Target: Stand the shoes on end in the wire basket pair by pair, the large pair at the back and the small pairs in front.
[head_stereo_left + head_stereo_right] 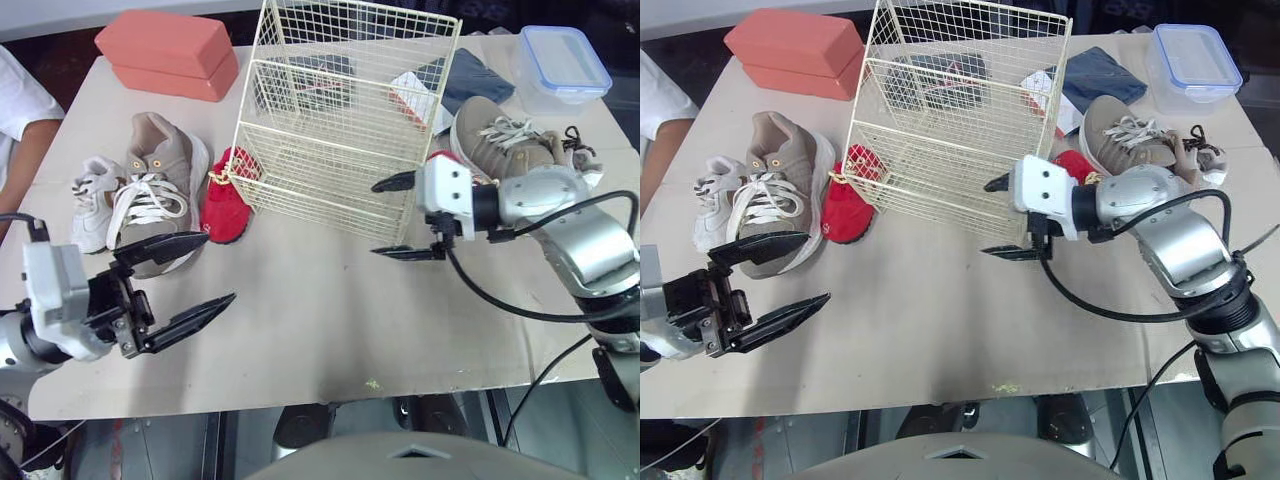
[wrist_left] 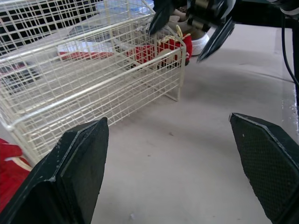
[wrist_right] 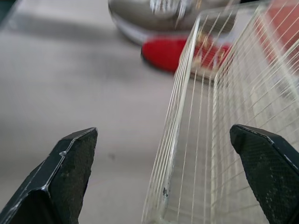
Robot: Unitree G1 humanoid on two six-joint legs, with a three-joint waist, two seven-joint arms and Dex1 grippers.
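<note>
A cream wire basket point(image 1: 340, 110) stands at the middle back of the table. Left of it lie a large tan sneaker point(image 1: 155, 185), a small white sneaker point(image 1: 92, 200) and a small red shoe point(image 1: 228, 205) that touches the basket. On the right lie the other tan sneaker point(image 1: 500, 145), a red shoe point(image 2: 173, 46) partly hidden behind my right wrist, and a small white shoe point(image 1: 588, 160). My right gripper point(image 1: 378, 219) is open, with its jaws either side of the basket's front right corner. My left gripper point(image 1: 218, 267) hangs open and empty, in front of the left shoes.
A pink box point(image 1: 168, 52) sits at the back left. A lidded plastic container point(image 1: 560, 65) and a dark blue cloth point(image 1: 475, 80) are at the back right. A person's arm point(image 1: 20, 130) rests at the left edge. Bare table point(image 1: 320, 320) stretches in front of the basket.
</note>
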